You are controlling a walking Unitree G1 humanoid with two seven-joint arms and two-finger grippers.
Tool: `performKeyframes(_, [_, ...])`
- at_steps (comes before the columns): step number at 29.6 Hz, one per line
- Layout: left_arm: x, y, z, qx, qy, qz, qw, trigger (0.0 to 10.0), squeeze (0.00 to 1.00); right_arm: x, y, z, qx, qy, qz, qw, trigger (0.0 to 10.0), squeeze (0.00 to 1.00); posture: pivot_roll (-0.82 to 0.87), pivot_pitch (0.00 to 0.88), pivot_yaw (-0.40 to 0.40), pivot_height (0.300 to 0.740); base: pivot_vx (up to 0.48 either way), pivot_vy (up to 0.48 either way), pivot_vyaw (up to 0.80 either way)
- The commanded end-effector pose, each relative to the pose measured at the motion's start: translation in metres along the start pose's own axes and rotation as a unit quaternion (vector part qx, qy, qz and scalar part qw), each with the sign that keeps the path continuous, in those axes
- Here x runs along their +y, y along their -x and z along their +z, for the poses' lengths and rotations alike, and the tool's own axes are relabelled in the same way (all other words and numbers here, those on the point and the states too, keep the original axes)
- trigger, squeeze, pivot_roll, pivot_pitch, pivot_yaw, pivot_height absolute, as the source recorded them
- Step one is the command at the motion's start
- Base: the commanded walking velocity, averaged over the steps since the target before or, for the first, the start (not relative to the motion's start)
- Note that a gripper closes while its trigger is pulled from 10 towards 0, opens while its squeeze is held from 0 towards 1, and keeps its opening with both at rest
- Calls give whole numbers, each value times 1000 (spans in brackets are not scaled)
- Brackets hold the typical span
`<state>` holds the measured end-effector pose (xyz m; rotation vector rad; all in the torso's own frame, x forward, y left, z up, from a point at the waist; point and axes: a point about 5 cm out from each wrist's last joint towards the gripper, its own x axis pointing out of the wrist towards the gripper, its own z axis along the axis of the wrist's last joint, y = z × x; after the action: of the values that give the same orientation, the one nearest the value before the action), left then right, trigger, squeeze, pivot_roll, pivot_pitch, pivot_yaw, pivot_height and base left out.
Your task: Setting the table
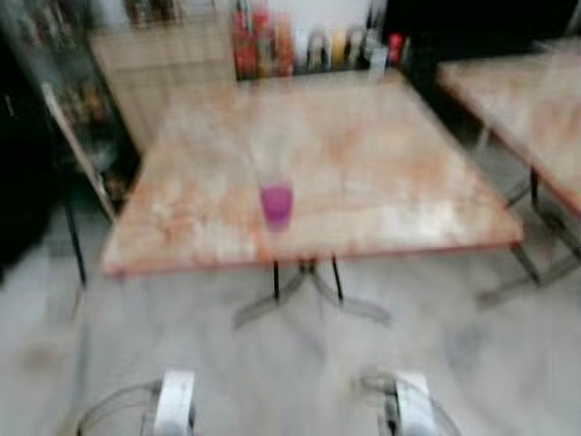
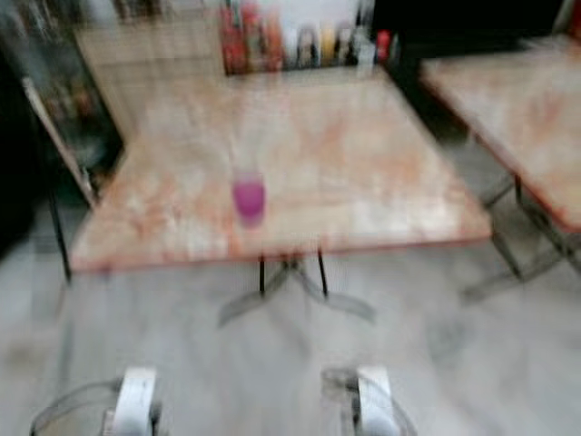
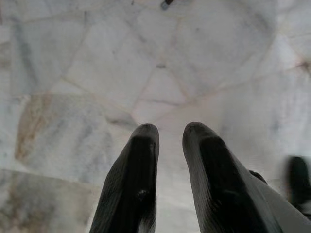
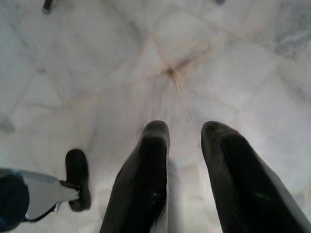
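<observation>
A square table (image 1: 363, 182) with a mottled orange-and-white top stands ahead of me. A small purple cup (image 1: 276, 203) stands upright on it near the front edge, left of centre. The head views are blurred. My two silver arms, left (image 1: 174, 404) and right (image 1: 413, 409), hang low at the picture's bottom, well short of the table. In the left wrist view, my left gripper (image 3: 170, 128) is open over the marble floor with nothing between its fingers. My right gripper (image 4: 186, 127) is likewise open and holds nothing.
Bottles and jars (image 1: 309, 45) line the far edge behind the table. A second similar table (image 1: 526, 109) stands to the right, a dark glass cabinet (image 1: 64, 109) to the left. Metal table legs (image 1: 309, 286) rest on pale marble floor (image 1: 290, 363).
</observation>
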<state>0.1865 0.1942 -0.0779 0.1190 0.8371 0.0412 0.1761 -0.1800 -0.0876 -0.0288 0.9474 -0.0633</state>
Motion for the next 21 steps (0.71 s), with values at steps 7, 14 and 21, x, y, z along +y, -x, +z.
performKeyframes(7, [7,-3,20,-52,8,22,998,10000,0,-5,0,1,-1,8,-5,1000,10000,0,-1,0,67,740,0,-90,0])
performKeyframes(14, [18,-2,69,-186,53,55,979,10000,0,-6,0,1,-1,13,-5,1000,10000,0,1,0,67,740,0,0,0])
performKeyframes(21, [24,15,153,-367,79,69,924,10000,0,-7,0,1,2,20,-7,1000,10000,0,22,0,60,740,0,0,0])
